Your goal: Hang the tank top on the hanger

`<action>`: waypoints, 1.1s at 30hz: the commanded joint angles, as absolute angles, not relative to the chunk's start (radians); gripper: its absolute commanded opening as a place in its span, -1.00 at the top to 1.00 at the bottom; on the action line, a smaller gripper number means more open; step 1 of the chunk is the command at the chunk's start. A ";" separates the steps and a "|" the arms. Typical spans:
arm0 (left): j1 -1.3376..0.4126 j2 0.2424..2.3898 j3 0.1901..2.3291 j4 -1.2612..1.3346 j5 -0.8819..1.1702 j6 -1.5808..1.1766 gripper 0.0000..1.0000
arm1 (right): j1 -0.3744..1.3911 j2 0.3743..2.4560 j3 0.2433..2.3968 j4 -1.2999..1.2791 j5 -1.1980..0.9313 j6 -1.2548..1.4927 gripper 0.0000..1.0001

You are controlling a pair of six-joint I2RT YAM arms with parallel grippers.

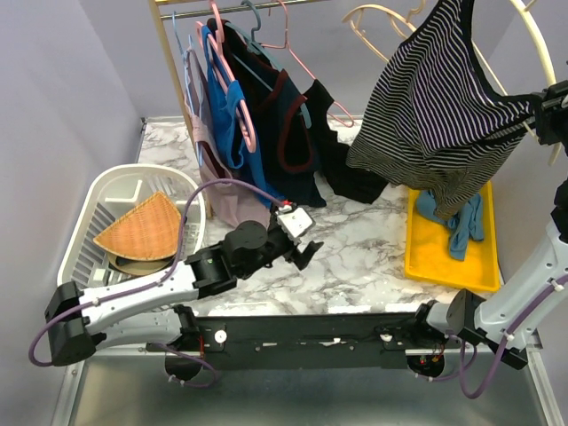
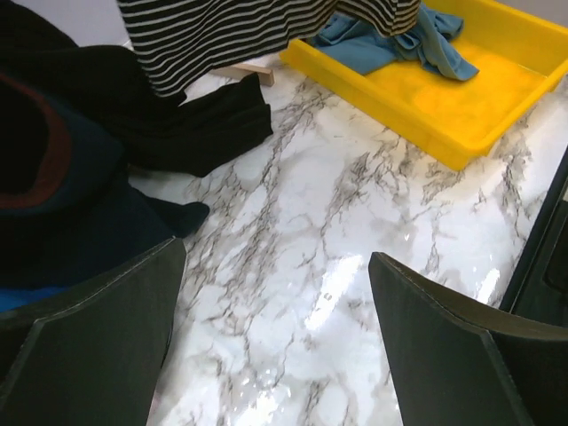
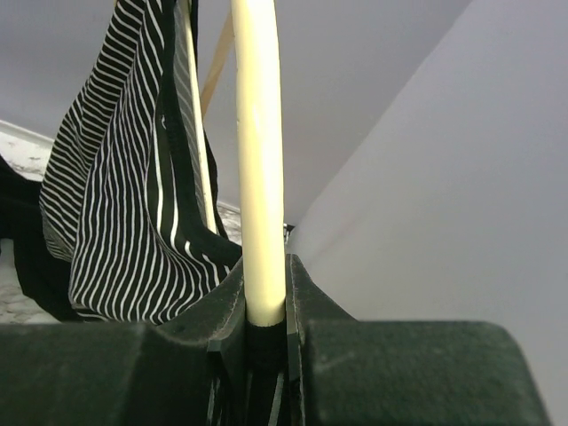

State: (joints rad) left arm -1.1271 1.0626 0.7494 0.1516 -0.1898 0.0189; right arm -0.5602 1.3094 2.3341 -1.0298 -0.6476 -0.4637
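The striped tank top point(image 1: 435, 106) hangs in the air at the upper right, draped over the cream wooden hanger point(image 1: 543, 53). My right gripper point(image 1: 552, 106) is shut on the hanger's lower end. In the right wrist view the cream bar point(image 3: 257, 133) rises from between the closed jaws point(image 3: 264, 311), with black edging pinched under it and the striped cloth point(image 3: 106, 195) hanging to its left. My left gripper point(image 1: 306, 253) is open and empty, well above the marble mid-table. Its view shows both fingers point(image 2: 89, 337) wide apart and the tank top's hem point(image 2: 231, 35) far ahead.
A yellow tray point(image 1: 444, 266) with a teal cloth point(image 1: 457, 222) lies under the tank top. A rack at the back holds pink hangers point(image 1: 240, 98), a blue garment and a black garment with red trim point(image 1: 284, 133). A white basket point(image 1: 98, 191) stands at the left.
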 commanded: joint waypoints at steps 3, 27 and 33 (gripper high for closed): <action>-1.121 0.856 0.709 -0.101 -0.219 0.003 -0.97 | -0.571 1.301 2.329 -0.986 -0.713 -0.431 0.99; -1.121 0.563 0.635 -0.258 -0.284 -0.115 -0.97 | -0.335 1.249 1.887 -0.873 -0.706 -0.353 0.99; -1.121 0.514 0.617 -0.281 -0.298 -0.137 -0.97 | -0.160 1.336 1.942 -0.838 -0.577 -0.350 0.99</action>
State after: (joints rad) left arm -1.1252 0.5568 0.6369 -0.2478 -0.2607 -0.1078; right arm -0.2611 1.2877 1.8816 -0.9543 -0.6903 -0.3702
